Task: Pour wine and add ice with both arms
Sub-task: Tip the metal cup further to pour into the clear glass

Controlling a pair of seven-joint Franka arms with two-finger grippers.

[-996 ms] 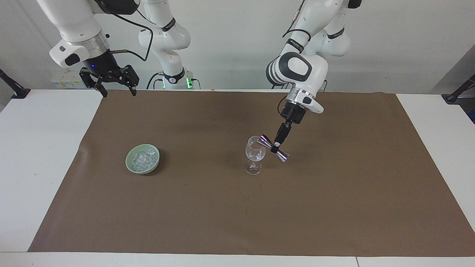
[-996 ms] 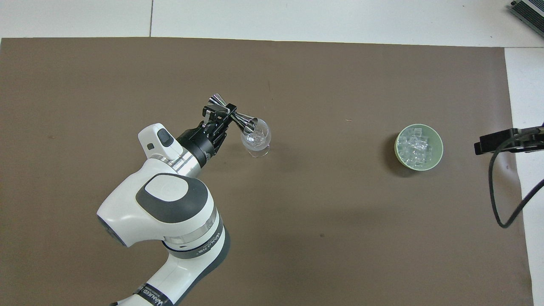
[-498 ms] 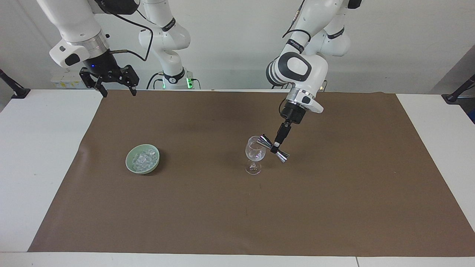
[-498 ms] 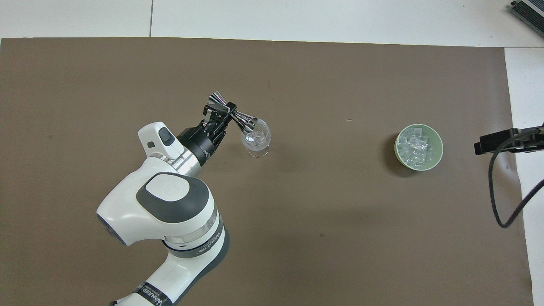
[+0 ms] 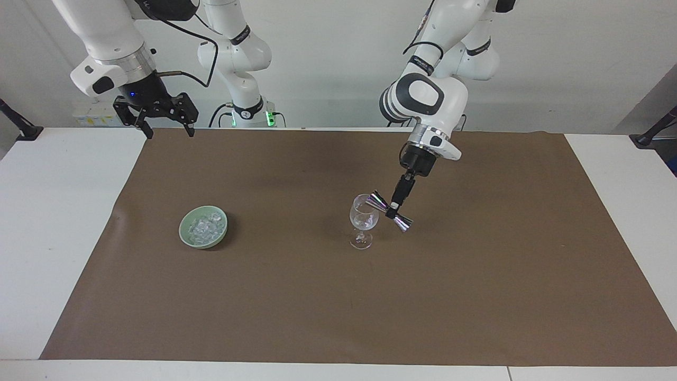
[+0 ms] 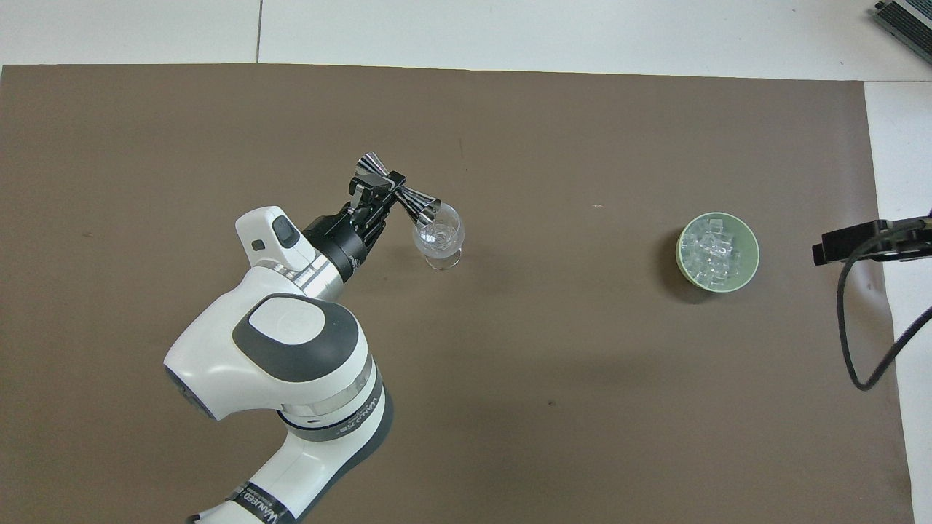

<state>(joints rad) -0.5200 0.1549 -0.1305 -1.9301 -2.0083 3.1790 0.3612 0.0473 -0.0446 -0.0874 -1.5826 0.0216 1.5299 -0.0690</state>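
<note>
A clear wine glass (image 5: 363,222) (image 6: 438,238) stands upright mid-mat. My left gripper (image 5: 392,210) (image 6: 386,188) is shut on the waist of a shiny double-ended metal jigger (image 5: 390,211) (image 6: 400,191), held tipped on its side with one cup's mouth at the glass rim. The ice (image 5: 203,226) (image 6: 713,252) is a heap of small clear cubes in a pale green bowl (image 5: 186,236) (image 6: 752,244) toward the right arm's end. My right gripper (image 5: 166,128) hangs open and empty, high over the mat's right edge; only its edge (image 6: 866,242) shows in the overhead view.
A brown mat (image 5: 476,296) covers the middle of the white table (image 5: 47,211). Black clamp stands sit at both table ends (image 5: 21,127) (image 5: 648,132). A black cable (image 6: 848,320) hangs from the right arm.
The left arm has risen slightly, carrying the tipped jigger a little higher at the glass rim. The right arm has not moved.
</note>
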